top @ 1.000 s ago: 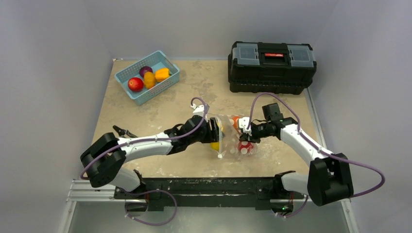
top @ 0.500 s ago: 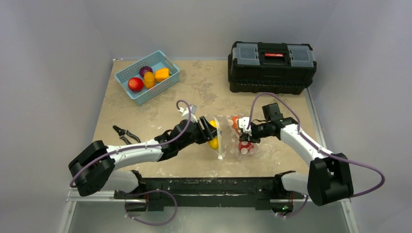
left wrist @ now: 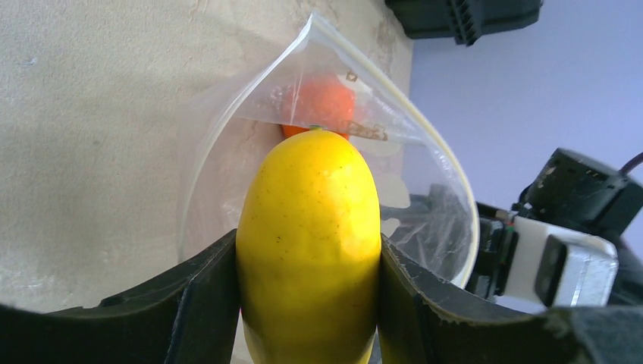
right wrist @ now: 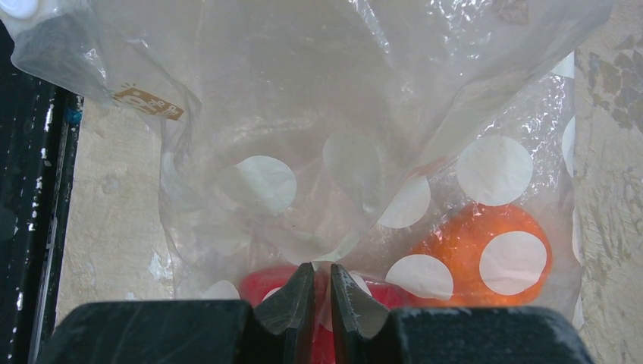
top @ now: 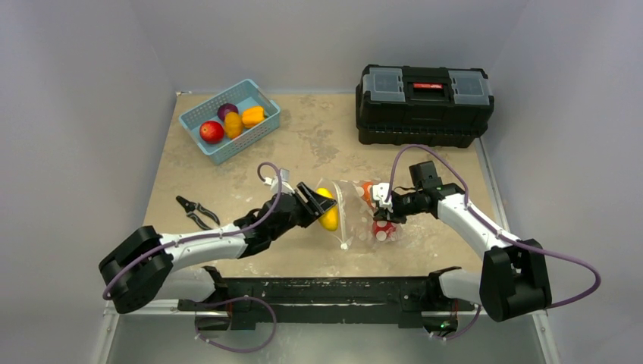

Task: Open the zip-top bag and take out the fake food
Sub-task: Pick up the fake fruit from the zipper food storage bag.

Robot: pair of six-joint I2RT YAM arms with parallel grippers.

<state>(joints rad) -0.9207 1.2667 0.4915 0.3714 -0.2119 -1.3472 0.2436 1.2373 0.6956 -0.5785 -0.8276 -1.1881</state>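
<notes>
The clear polka-dot zip-top bag lies mid-table with its mouth open toward the left. My left gripper is shut on a yellow fake fruit, held just outside the bag's mouth; it fills the left wrist view. An orange piece shows inside the bag. My right gripper is shut on a fold of the bag's plastic at its far end, fingertips pinching film. An orange piece and a red piece sit inside.
A light-blue basket at the back left holds red, orange, yellow and purple fake food. A black toolbox stands at the back right. Black pliers lie on the table behind my left forearm.
My left gripper has drawn back to the left out of the bag's mouth, bringing the yellow fruit with it. The right gripper has held its grip on the bag.
</notes>
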